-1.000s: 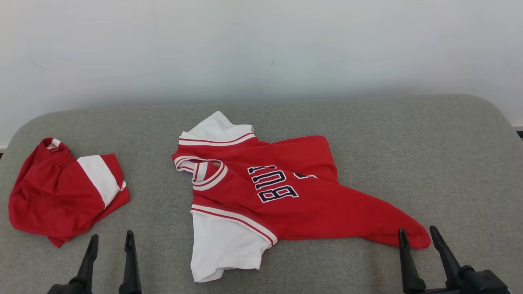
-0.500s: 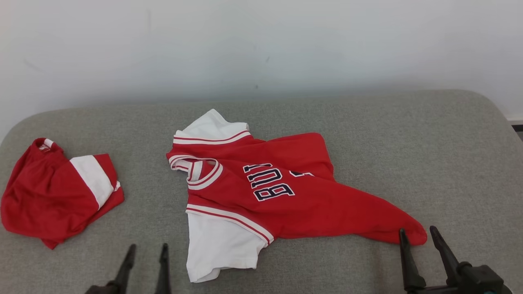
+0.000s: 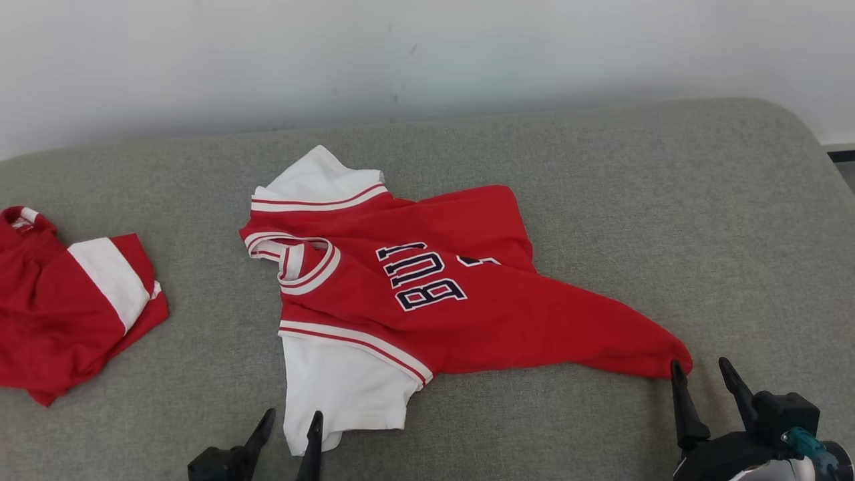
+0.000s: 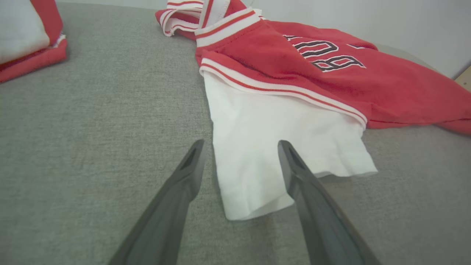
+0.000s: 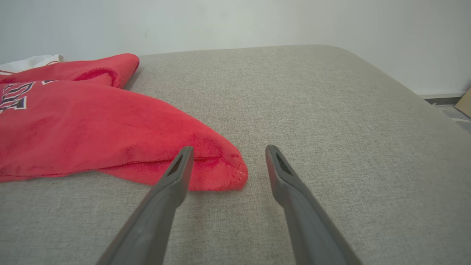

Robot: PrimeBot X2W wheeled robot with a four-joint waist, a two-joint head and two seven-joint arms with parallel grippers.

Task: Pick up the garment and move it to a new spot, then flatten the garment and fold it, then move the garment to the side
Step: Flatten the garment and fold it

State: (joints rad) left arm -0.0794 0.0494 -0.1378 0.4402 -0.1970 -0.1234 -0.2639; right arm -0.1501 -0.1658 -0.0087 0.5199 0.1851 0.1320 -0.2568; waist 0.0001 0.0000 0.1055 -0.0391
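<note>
The garment [image 3: 427, 300] is a red jersey with white sleeves and dark lettering, lying crumpled in the middle of the grey cushion. My left gripper [image 3: 292, 425] is open at the bottom edge, its fingertips at the hem of the near white sleeve [image 4: 265, 154]. In the left wrist view the left gripper [image 4: 241, 147] straddles that sleeve's lower left part. My right gripper [image 3: 701, 371] is open at the garment's red right corner [image 5: 217, 173]. In the right wrist view the right gripper [image 5: 228, 151] has that corner between its fingers, with nothing gripped.
A second red and white garment [image 3: 60, 300] lies bunched at the cushion's left edge, also in the left wrist view [image 4: 25, 36]. The grey cushion [image 3: 668, 200] runs bare to the right and ends at a pale wall [image 3: 427, 53] behind.
The head camera has tilted and turned, shifting the scene left and up. My left gripper has moved right to the white sleeve's hem. The right gripper stays by the red corner.
</note>
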